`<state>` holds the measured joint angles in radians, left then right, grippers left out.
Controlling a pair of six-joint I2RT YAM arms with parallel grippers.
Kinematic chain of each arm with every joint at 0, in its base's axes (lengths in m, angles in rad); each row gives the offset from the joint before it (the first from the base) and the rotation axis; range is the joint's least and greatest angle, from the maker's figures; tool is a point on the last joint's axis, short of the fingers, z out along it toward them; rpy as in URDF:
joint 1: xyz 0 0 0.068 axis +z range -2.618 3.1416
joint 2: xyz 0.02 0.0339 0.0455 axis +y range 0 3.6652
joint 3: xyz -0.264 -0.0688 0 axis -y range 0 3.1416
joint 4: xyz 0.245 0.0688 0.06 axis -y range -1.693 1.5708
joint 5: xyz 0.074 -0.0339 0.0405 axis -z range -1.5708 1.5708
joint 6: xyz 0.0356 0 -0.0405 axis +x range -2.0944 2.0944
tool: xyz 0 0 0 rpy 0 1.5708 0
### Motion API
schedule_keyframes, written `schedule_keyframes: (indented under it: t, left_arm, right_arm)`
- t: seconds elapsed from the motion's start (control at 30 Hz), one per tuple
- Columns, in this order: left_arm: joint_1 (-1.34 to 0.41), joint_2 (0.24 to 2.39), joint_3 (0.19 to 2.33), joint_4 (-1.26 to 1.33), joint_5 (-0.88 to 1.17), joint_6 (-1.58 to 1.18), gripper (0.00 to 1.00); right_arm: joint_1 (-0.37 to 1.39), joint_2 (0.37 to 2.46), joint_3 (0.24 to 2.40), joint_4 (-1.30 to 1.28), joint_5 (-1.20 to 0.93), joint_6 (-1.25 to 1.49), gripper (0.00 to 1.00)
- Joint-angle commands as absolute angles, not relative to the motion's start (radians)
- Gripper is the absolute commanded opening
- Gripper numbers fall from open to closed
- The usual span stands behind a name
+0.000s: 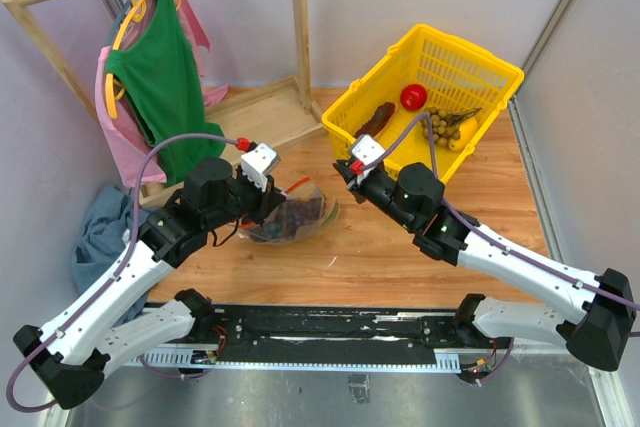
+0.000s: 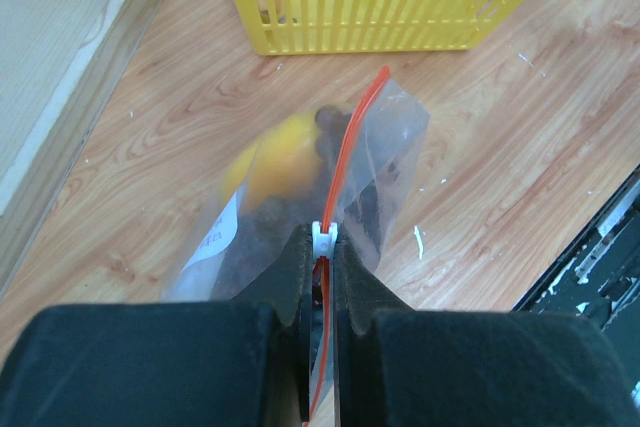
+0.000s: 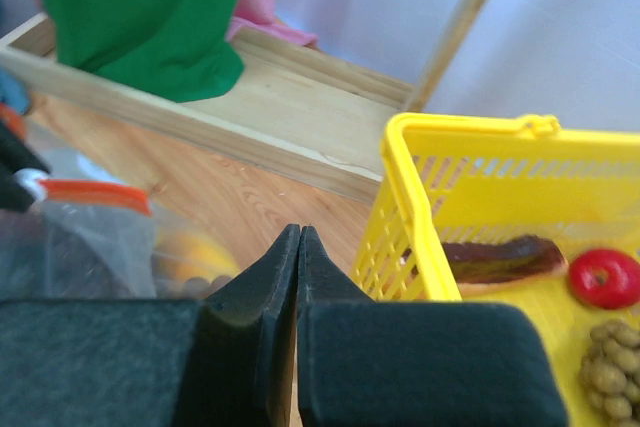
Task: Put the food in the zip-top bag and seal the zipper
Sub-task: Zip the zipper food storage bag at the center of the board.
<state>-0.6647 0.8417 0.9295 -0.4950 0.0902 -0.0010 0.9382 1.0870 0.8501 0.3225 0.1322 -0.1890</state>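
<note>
There were two arms and two hands, the left hand (image 2: 322, 247) and the right hand (image 3: 298, 239). On the bench (image 1: 400, 257) lay one zip-top bag (image 1: 325, 197) with one zipper (image 2: 352, 142). Two foods showed inside it: one yellow bell pepper (image 2: 275, 162) and one grape bunch (image 1: 298, 217) (anything more was too blurred to count).

One yellow basket (image 1: 375, 82) held four pieces:
- one red round fruit (image 1: 414, 97)
- one brownish bunch of small round fruits (image 1: 440, 127)
- one dark long piece (image 1: 376, 119)
- one yellow piece (image 1: 466, 133)

One clothes rack (image 1: 298, 17) carried two garments, one green (image 1: 160, 87) and one pink (image 1: 115, 137). One blue cloth (image 1: 95, 232) lay beside it.
</note>
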Motion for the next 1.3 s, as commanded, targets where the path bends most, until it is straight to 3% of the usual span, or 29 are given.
schedule_keyframes:
  t: [0.0,0.07,0.2,0.43,0.57,0.83,1.27]
  left_arm:
    - [-0.666,0.833,0.960,-0.449,0.144,0.041,0.00]
    - [-0.666,0.838,0.967,-0.440,0.184,0.057,0.00]
    - [-0.666,0.838,0.969,-0.428,0.244,0.090,0.00]
    - [-0.666,0.839,0.972,-0.423,0.295,0.119,0.00]
    - [-0.666,0.838,0.973,-0.422,0.305,0.124,0.00]
    - [-0.666,0.833,0.966,-0.434,0.298,0.123,0.00]
    - [-0.666,0.815,0.978,-0.479,0.241,0.070,0.00]
  right_arm:
    - [0.912,1.082,0.954,0.172,-0.201,-0.288,0.21]
    - [0.910,1.112,1.005,0.093,-0.307,-0.331,0.34]
    - [0.910,1.184,1.080,0.009,-0.425,-0.369,0.47]
    - [0.907,1.326,1.184,-0.092,-0.550,-0.460,0.53]
    - [0.906,1.376,1.206,-0.124,-0.567,-0.478,0.48]
    - [0.893,1.385,1.197,-0.103,-0.534,-0.444,0.01]
    - [0.893,1.261,1.082,0.043,-0.139,-0.225,0.01]
